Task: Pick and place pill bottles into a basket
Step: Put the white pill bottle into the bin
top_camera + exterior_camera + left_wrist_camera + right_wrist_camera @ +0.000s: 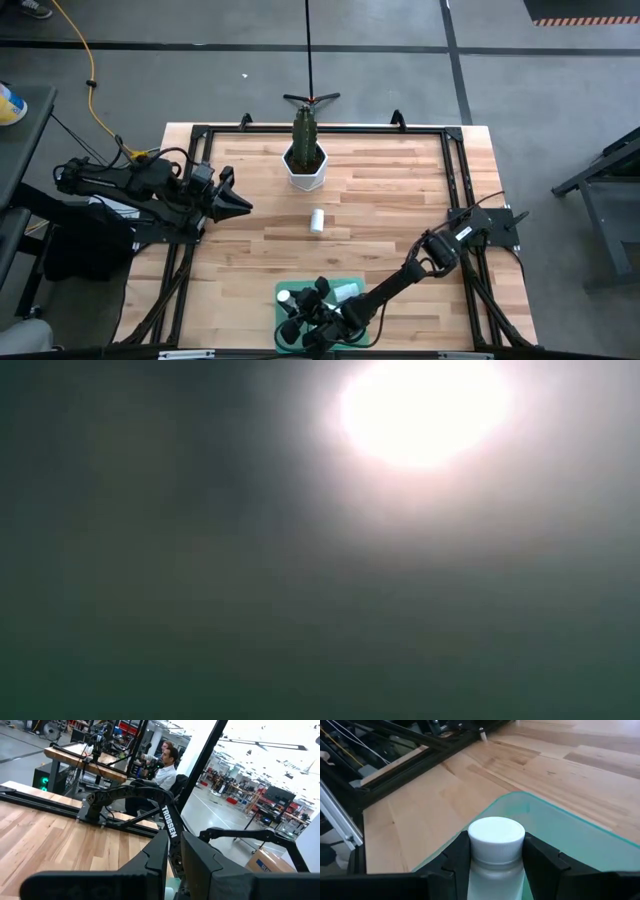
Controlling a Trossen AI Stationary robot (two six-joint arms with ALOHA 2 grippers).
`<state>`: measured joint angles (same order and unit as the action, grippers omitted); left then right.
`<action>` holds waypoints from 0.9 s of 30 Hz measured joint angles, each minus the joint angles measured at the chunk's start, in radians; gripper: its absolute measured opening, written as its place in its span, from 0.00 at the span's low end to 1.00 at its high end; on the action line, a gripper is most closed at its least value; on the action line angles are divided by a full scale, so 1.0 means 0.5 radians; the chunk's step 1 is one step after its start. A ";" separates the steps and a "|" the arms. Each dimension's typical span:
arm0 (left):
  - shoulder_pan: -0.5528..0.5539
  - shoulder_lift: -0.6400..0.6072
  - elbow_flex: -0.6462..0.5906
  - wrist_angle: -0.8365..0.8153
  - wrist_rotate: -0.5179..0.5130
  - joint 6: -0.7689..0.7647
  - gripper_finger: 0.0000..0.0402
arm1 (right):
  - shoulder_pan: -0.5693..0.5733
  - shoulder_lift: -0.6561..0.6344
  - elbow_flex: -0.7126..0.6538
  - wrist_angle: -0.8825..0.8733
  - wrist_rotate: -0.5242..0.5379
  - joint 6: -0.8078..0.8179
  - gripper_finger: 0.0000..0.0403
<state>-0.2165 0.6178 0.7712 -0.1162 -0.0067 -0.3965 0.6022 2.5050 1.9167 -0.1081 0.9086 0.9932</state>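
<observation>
Pill bottle (496,851) sits clamped in the right end effector (496,862) over the basket (580,837), ready to drop; left end effector (232,203) is clenched, parked aside.

Grey concrete floor (560,80) is stretching around the wooden table (380,200), while a person (167,767) is sitting among workbenches (85,760) in the bright workshop beyond.

The low view is all dark, foggy blur with one big white glare up top. Other views are bright.
</observation>
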 joint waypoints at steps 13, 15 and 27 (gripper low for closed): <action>0.000 0.000 0.000 0.001 0.000 -0.001 0.22 | -0.007 0.008 -0.001 -0.005 -0.143 -0.020 0.57; 0.000 0.000 0.000 0.001 0.000 -0.001 0.22 | -0.005 0.008 -0.002 0.004 -0.199 -0.015 0.61; 0.000 0.000 0.000 0.002 0.000 -0.002 0.22 | -0.008 -0.095 0.068 -0.012 -0.217 -0.288 0.63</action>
<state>-0.2165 0.6178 0.7712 -0.1154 -0.0067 -0.3973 0.5980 2.4573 1.9508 -0.1142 0.8001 0.8490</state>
